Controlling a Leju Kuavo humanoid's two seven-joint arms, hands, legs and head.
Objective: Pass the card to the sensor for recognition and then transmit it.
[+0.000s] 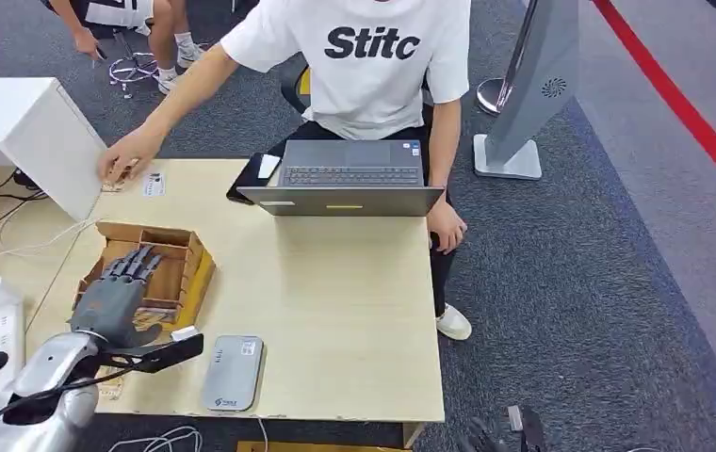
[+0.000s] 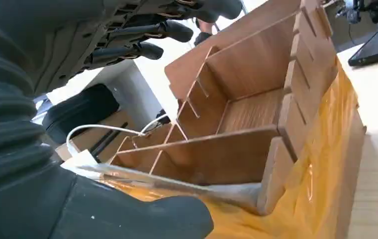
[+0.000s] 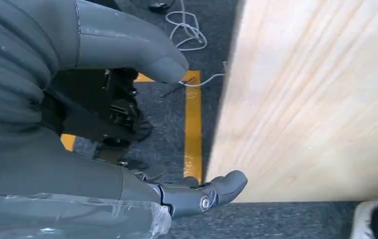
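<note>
I have the left hand (image 1: pixel 117 287) over the wooden card box (image 1: pixel 177 247), fingers spread and holding nothing; the dark fingers (image 2: pixel 147 50) reach across its dividers while the thumb (image 2: pixel 142 219) sits at the near wall. I cannot pick out a single card with certainty; a pale, thin sheet lies at the box's near edge just beside the thumb, and that may be it. The risks as I judge them: the slots are narrow and the dividers thin plywood, so broad fingers could jam against a partition or drag the whole light box toward the sensor; the orange film (image 2: pixel 321 149) wrapped round the box looks slick and crinkled, and could snag a fingertip; a flat, smooth card offers little edge to pinch and may slip. The grey card reader (image 1: pixel 232 372), a rounded slab, lies on the pale laminate table (image 1: pixel 354 320) near the box, toward me. A person's hand (image 1: pixel 126 155) rests beyond the box; I'd mind it. The right hand (image 3: pixel 127 149) hangs beside the table edge, fingers loosely apart, empty.
</note>
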